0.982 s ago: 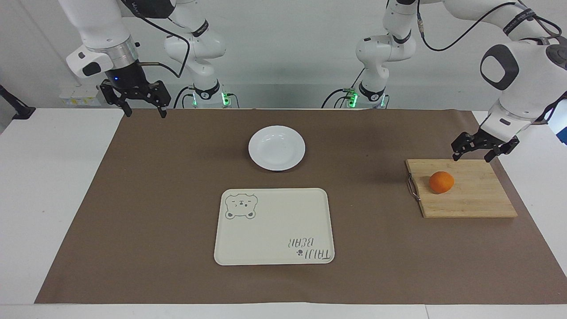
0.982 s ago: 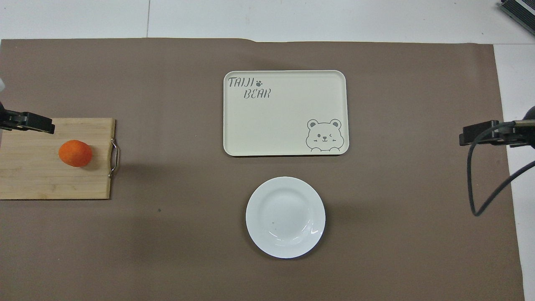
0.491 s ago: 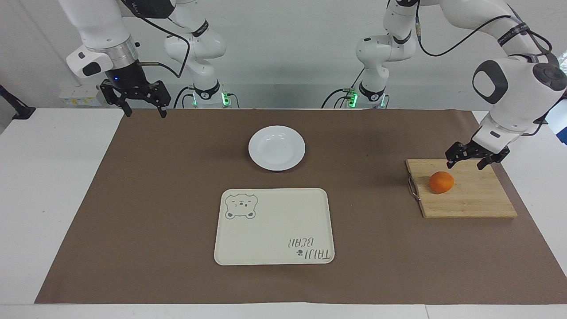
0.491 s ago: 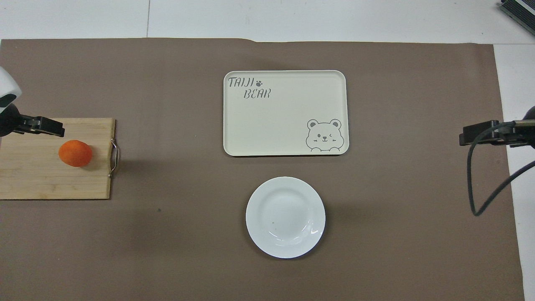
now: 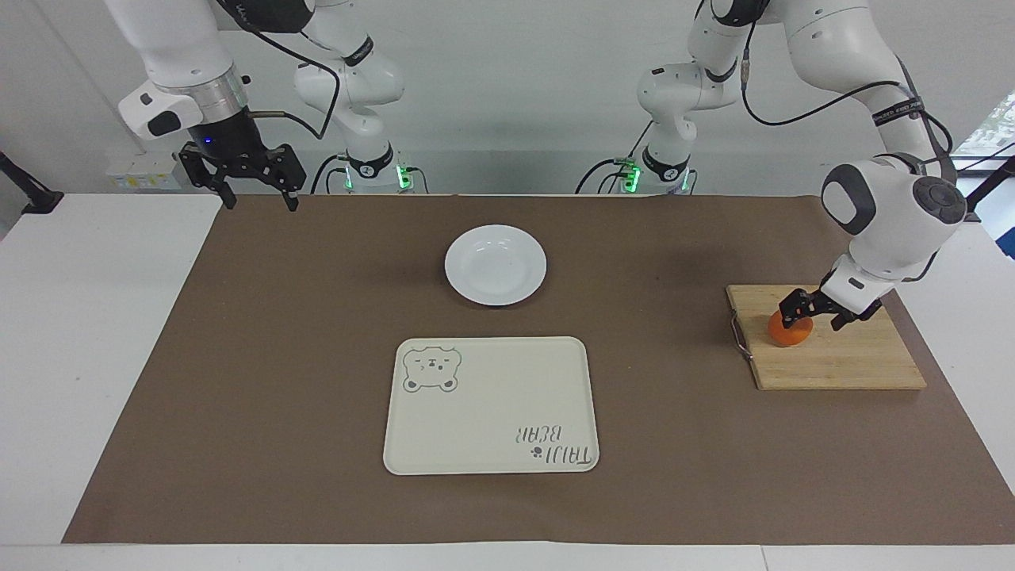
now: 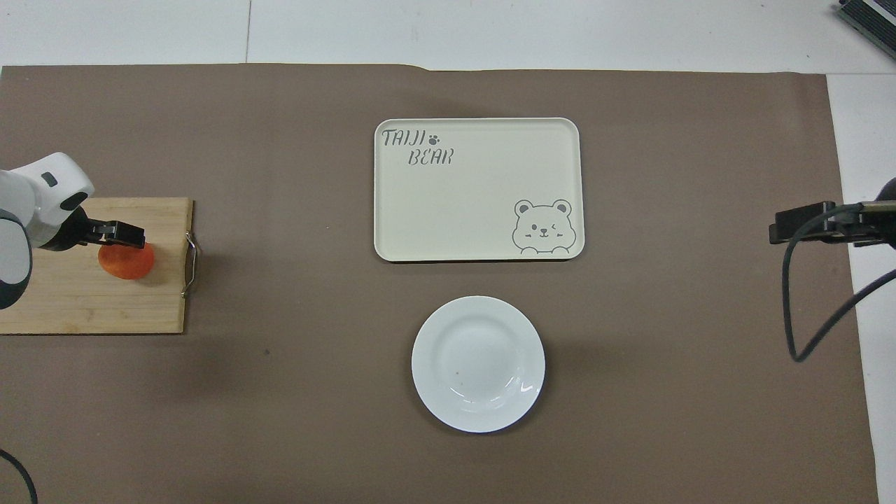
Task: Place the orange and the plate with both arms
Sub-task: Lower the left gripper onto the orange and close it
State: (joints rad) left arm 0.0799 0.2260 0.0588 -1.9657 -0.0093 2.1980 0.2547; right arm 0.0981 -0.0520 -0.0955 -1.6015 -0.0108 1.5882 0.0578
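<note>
While the right gripper [image 5: 255, 194] waits up by the robots over the right arm's end of the brown mat [image 5: 317, 381], its fingers spread wide and holding nothing, the left gripper [image 5: 817, 313] is down at the orange [image 5: 787, 336] on the wooden cutting board [image 5: 840, 361] toward the left arm's end of the table. That gripper's fingers are parted with the top of the fruit between them; whether they press on the skin I cannot tell. Being round, the orange has no long axis and points no way; it sits toward the board's edge that carries the metal handle [image 5: 738, 336]. At the middle of the mat the white plate [image 5: 496, 264] lies flat with bare mat all round it. Farther from the robots than the plate, and apart from it, is the cream tray [image 5: 492, 406], long side across the table, bear drawing nearer the robots, with nothing on it.
</note>
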